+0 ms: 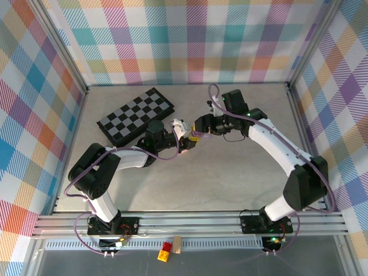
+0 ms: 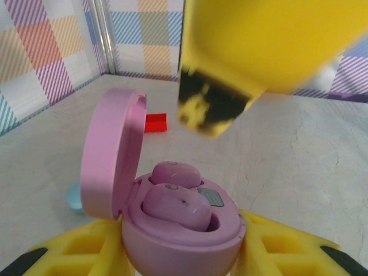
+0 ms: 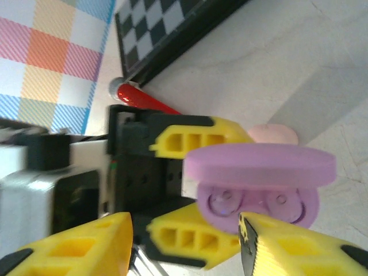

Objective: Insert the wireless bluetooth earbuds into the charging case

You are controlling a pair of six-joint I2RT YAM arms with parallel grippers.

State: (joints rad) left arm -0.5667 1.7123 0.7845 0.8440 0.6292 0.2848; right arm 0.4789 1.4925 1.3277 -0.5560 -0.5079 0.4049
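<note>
Nearest: left gripper (image 2: 184,259) clamped shut on the charging case (image 2: 172,238), yellow fingers (image 2: 287,253) pressed to both sides of its lower shell. Held open, lid (image 2: 109,155) stood up on the hinge at left in the left wrist view. Sat side by side in the wells: near earbud (image 2: 175,208) and far earbud (image 2: 175,172), both pink, both looked fully seated. Hung just above and beyond the case: right gripper (image 3: 187,250), jaws apart, nothing between them. Faced the open case head-on; case long axis ran in line from one right finger to the other. Judged right arm the only free one and near the lid, so next move likely turned on getting behind the upright lid from the hinge side. Farther back on table (image 2: 305,155): teal thing (image 2: 73,198) half hidden by lid, red block (image 2: 155,122), then checkerboard (image 1: 137,115).
</note>
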